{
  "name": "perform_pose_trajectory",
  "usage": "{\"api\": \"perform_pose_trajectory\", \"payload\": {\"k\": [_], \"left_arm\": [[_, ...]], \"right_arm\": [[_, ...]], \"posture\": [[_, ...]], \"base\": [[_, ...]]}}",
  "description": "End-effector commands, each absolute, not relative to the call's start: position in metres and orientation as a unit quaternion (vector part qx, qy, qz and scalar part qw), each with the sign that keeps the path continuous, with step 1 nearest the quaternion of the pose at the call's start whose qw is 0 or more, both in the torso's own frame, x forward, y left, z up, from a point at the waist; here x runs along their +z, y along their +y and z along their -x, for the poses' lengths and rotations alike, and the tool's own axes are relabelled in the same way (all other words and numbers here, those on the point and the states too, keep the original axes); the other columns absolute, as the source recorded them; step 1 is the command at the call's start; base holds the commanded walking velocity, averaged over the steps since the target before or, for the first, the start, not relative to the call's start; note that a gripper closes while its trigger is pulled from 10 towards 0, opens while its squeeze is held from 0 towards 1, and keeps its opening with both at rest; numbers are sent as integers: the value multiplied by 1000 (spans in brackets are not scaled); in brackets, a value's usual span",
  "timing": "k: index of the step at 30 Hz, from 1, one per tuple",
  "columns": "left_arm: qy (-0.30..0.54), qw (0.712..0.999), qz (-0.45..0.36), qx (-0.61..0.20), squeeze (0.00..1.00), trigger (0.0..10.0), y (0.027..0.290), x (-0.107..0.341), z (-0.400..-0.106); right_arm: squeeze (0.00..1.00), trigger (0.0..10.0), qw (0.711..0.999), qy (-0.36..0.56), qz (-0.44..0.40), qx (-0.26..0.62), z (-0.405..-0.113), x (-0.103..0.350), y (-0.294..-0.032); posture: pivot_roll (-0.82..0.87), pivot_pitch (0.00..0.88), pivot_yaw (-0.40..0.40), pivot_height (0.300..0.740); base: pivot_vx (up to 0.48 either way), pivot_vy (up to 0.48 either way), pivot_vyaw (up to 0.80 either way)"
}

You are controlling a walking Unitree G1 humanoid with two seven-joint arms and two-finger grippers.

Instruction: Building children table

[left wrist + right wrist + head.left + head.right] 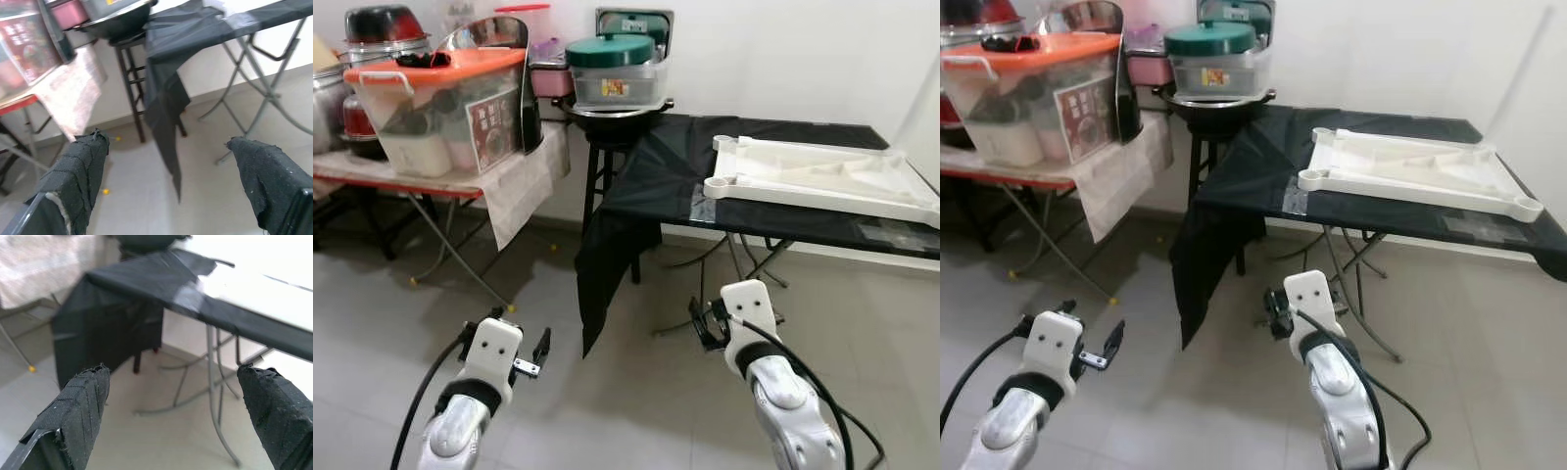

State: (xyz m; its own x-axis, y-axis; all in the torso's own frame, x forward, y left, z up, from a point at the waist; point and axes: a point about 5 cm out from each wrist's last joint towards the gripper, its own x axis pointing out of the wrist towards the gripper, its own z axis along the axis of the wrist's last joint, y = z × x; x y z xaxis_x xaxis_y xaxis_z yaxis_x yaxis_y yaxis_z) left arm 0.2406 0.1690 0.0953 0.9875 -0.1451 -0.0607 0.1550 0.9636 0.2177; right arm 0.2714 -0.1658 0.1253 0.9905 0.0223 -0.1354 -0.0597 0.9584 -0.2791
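A white children's table top (822, 176) lies upside down on a folding table draped in black cloth (656, 166), ahead and to the right. Round leg sockets show at its corners. My left gripper (505, 338) hangs low over the tiled floor, well short of the table. It is open, and between its fingers (78, 171) there is only floor. My right gripper (171, 401) is also low, in front of the folding table's metal legs (215, 382), and is open and empty. Neither gripper touches anything.
A dark stool (602, 166) carries a wok and a green-lidded container (612, 69). To the left, a cloth-covered side table (431, 176) holds an orange-lidded plastic box (440, 98) and pots. Black cloth hangs down towards the floor (602, 264). Grey tiles lie underfoot.
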Motion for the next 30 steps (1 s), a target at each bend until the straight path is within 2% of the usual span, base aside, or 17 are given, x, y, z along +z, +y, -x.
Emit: {"api": "perform_pose_trajectory", "payload": {"k": [1, 15, 20, 30], "left_arm": [[30, 991, -108, -74, 0, 10000, 170, 93, -239], [34, 991, -97, -82, 0, 10000, 167, 90, -240], [35, 992, -93, -80, 0, 10000, 166, 90, -241], [32, 993, -87, -77, 0, 10000, 166, 90, -240]], "right_arm": [[0, 10000, 987, 69, 144, 21, -273, 124, -165], [0, 10000, 987, 70, 143, 15, -275, 123, -168], [0, 10000, 987, 69, 143, 16, -277, 124, -167], [0, 10000, 987, 70, 143, 16, -277, 123, -168]], "posture": [[-6, 0, -11, 740], [-14, 0, -13, 740], [-13, 0, -17, 740], [-12, 0, -18, 740]], "base": [[0, 0, 0], [0, 0, 0], [-289, 0, 0], [0, 0, 0]]}}
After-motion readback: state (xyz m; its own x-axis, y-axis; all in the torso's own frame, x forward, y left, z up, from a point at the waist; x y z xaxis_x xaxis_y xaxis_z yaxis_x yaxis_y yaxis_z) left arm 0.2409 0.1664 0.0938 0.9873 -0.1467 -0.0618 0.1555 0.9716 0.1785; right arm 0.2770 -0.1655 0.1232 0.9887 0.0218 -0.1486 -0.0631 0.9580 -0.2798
